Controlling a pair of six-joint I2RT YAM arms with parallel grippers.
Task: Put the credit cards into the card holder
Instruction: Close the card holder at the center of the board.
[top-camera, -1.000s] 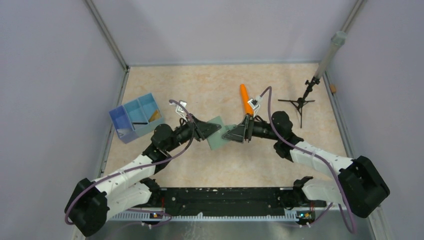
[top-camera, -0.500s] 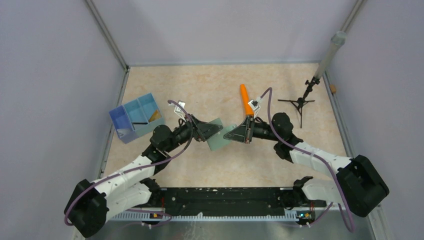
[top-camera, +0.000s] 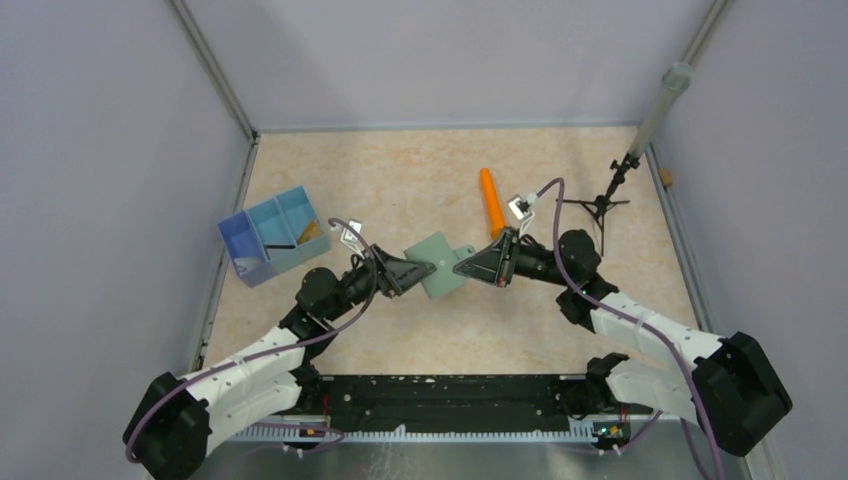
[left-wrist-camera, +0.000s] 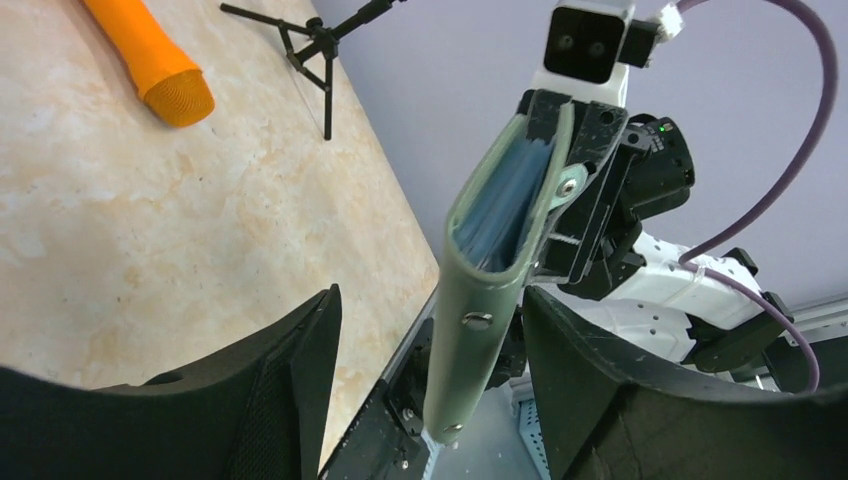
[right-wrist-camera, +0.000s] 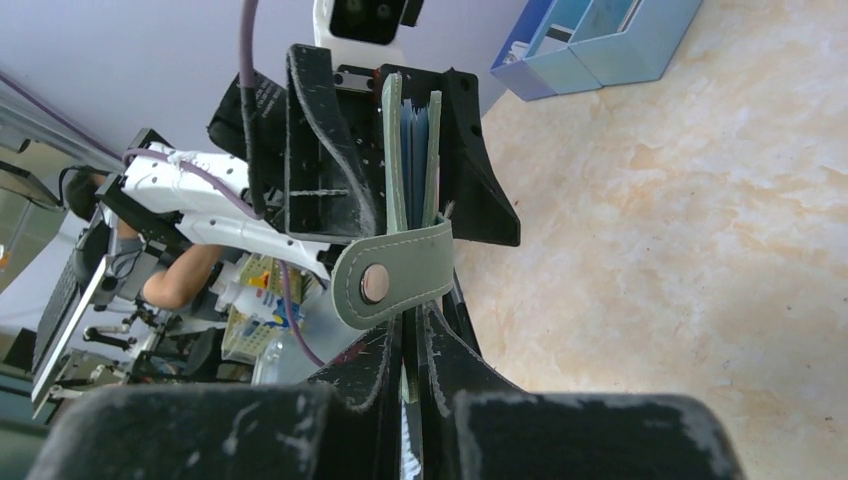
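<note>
Right fingers (right-wrist-camera: 365, 375) clamped on card holder (top-camera: 436, 263) edge, above mid-worktop (top-camera: 400, 180). Left fingers (left-wrist-camera: 290, 370) open, straddling it, gaps both sides.

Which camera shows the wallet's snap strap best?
Right wrist view: the snap strap of the grey-green folding wallet faces the lens, stud visible. Left wrist view shows it side-on; top view, only a tiny tab.

top: overhead, far | wrists: close, facing each other | shared: card holder (left-wrist-camera: 480, 290)
</note>
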